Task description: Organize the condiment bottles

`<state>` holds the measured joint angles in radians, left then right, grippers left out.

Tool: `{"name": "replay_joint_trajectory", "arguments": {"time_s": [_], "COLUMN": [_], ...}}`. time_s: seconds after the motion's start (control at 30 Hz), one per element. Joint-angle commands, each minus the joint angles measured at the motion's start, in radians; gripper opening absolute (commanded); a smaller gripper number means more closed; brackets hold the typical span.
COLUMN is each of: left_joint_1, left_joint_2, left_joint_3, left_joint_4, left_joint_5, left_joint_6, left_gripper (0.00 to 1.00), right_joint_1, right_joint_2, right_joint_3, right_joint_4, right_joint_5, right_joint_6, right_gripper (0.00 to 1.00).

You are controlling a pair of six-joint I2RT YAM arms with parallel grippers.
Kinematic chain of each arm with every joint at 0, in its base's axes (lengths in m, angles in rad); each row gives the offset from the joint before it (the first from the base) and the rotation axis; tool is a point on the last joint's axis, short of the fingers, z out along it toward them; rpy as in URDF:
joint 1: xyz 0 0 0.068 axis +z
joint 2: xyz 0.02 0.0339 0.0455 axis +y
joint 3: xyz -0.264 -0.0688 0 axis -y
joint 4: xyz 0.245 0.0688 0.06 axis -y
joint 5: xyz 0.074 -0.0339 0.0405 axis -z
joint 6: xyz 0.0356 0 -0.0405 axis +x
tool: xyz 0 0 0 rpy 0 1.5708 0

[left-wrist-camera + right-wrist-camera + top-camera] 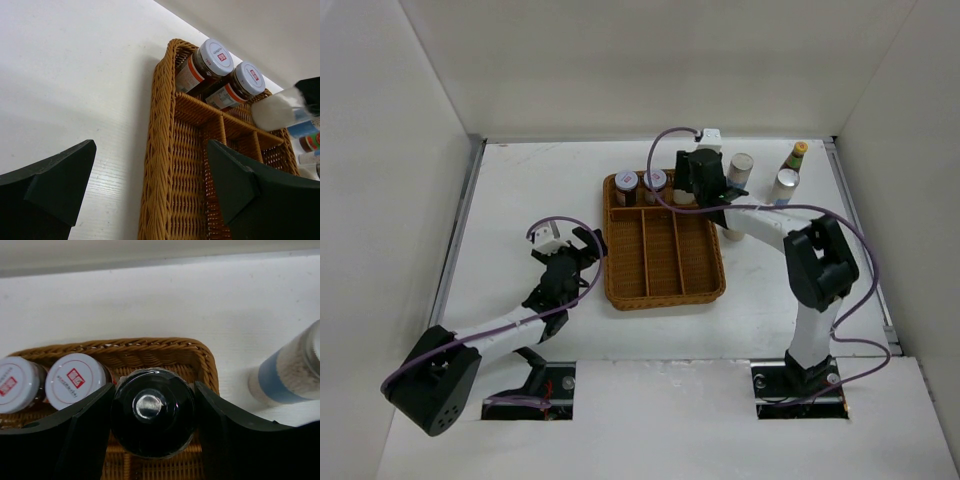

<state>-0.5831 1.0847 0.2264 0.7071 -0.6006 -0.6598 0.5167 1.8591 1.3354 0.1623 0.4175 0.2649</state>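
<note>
My right gripper is shut on the black-capped bottle and holds it over the back right corner of the wicker tray; whether it touches the tray floor is hidden. Two white-lidded jars stand in the tray's back row, also seen in the right wrist view and the left wrist view. Two white-blue cylinders and the yellow-capped red sauce bottle stand on the table right of the tray. My left gripper is open and empty, just outside the tray's left wall.
White walls close in the table on three sides. The tray's three long front compartments hold nothing. One white-blue cylinder stands close to the right of my right gripper's finger. A purple cable loops over each arm.
</note>
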Motion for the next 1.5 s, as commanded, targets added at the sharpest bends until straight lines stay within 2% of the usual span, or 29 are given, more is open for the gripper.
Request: {"name": "replay_joint_trajectory", "arguments": {"time_s": [0.0,0.13,0.2,0.3,0.37,0.4,0.57,0.67,0.73,0.8,0.93,1.3,1.33,1.47], "left_joint_1": [0.006,0.006,0.006,0.006,0.006,0.006,0.006,0.007,0.007,0.007,0.001,0.007,0.007,0.007], "left_joint_2": [0.001,0.017,0.02,0.024,0.02,0.018,0.011,0.012,0.015,0.02,0.043,0.029,0.029,0.024], "left_joint_3": [-0.002,0.002,0.004,0.004,0.004,0.004,0.002,0.001,0.002,0.004,0.014,0.008,0.008,0.007], "left_joint_4": [0.049,0.052,0.054,0.057,0.057,0.057,0.054,0.055,0.055,0.057,0.054,0.052,0.052,0.055], "left_joint_5": [0.009,0.018,0.019,0.019,0.022,0.022,0.024,0.024,0.03,0.039,0.044,0.045,0.045,0.045], "left_joint_6": [-0.008,-0.008,-0.008,-0.008,-0.008,-0.008,-0.008,-0.008,-0.008,-0.009,-0.011,-0.011,-0.011,-0.011], "left_gripper": [0.95,0.95,0.95,0.95,0.95,0.95,0.95,0.95,0.95,0.95,0.95,0.95,0.95,0.95], "right_joint_1": [-0.011,-0.007,-0.007,-0.005,-0.005,-0.002,-0.001,-0.03,-0.057,-0.094,-0.119,-0.151,-0.155,-0.159], "right_joint_2": [0.015,0.075,0.089,0.074,0.022,-0.018,-0.297,-0.447,-0.494,-0.5,-0.466,-0.334,-0.33,-0.383], "right_joint_3": [0.096,0.084,0.074,0.056,0.042,0.033,-0.115,-0.276,-0.344,-0.381,-0.4,-0.367,-0.367,-0.389], "right_joint_4": [0.121,0.137,0.134,0.128,0.109,0.099,0.079,0.051,-0.022,-0.079,-0.116,-0.121,-0.116,-0.06], "right_joint_5": [-0.028,0.004,0.015,0.02,0.017,0.02,0.081,0.177,0.254,0.254,0.126,0.084,0.084,0.122], "right_joint_6": [-0.007,-0.024,-0.033,-0.039,-0.033,-0.033,-0.043,-0.021,-0.003,0.014,0.023,0.046,0.051,0.057], "right_gripper": [0.55,0.59,0.65,0.89,0.99,1.0,1.0,1.0,1.0,1.0,1.0,1.0,0.96,0.64]}}
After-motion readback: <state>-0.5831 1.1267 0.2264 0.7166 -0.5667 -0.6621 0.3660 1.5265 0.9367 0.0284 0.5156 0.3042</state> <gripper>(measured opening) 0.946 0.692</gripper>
